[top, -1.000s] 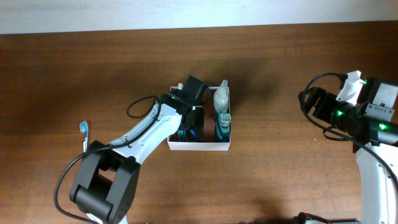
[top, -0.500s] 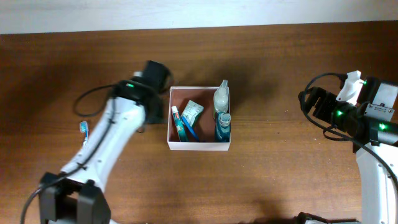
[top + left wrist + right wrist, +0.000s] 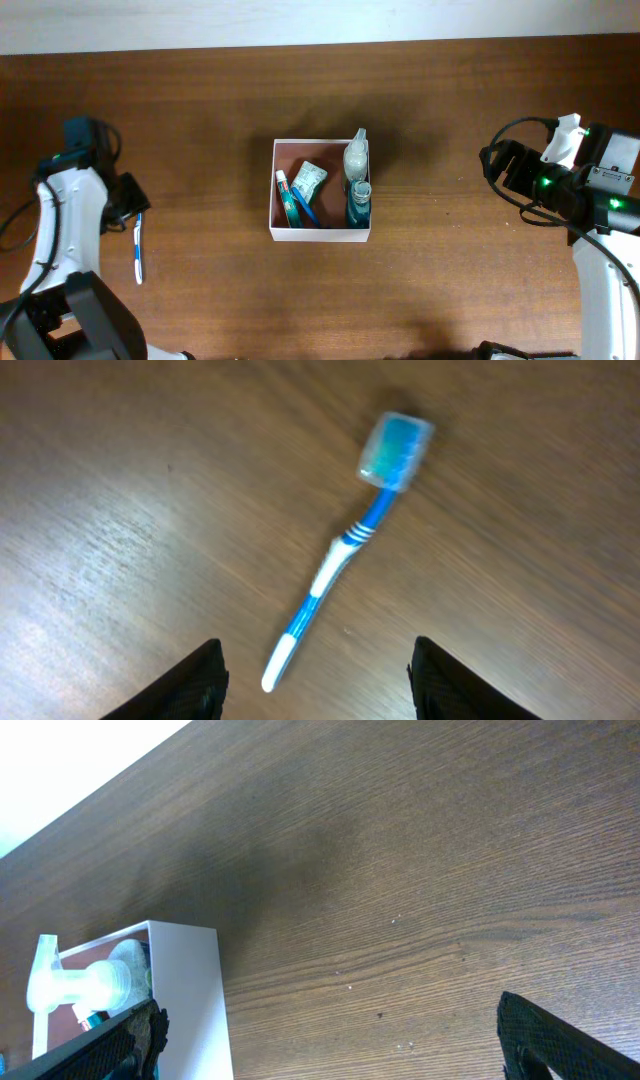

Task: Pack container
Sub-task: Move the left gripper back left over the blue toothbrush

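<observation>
Toothbrush lies flat on the worktop well left of the container, beneath the spread, empty left end effector; being slim and slanted, it may skid from a pinch. Well right of the container, the right end effector gapes empty.

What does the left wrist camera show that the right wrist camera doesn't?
Only the left wrist view shows the blue-and-white toothbrush, lying flat below the open left end effector. Only the right wrist view shows a corner of the white box with a clear spray bottle in it, beyond the open right end effector. Both show the brown wooden table.
</observation>
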Available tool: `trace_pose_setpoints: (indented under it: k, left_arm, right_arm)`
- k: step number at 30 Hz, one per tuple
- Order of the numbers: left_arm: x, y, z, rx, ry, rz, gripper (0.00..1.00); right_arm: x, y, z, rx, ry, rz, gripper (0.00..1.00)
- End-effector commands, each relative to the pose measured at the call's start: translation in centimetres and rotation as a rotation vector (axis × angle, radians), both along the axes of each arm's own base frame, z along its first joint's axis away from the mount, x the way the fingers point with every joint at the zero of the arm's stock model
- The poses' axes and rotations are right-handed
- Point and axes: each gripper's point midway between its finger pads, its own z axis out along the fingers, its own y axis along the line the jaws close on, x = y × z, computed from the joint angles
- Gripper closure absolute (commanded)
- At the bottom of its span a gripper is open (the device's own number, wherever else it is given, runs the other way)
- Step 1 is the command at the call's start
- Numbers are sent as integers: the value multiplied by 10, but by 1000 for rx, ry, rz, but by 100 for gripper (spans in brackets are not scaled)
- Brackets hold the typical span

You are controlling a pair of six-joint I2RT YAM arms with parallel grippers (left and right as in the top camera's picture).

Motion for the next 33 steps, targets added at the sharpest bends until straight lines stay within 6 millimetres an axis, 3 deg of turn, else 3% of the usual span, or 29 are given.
trace_pose_setpoints:
  k: [1, 10, 23, 26, 33]
  left_arm:
    - [-14, 12, -15, -27, -9, 42, 40]
    - [-59, 37, -66, -42, 11, 203, 40]
    - [-76, 20, -91, -108, 29, 206, 40]
    - [-76, 16, -95, -122, 23, 204, 41]
    - [-53, -1, -94, -244, -82, 179, 52]
  right_arm:
    - [3, -3, 6, -14, -16, -6, 2]
    - [3, -3, 6, -14, -16, -6, 2]
    - [3, -3, 6, -14, -16, -6, 2]
    - [3, -3, 6, -14, -16, -6, 2]
    - [3, -3, 6, -14, -16, -6, 2]
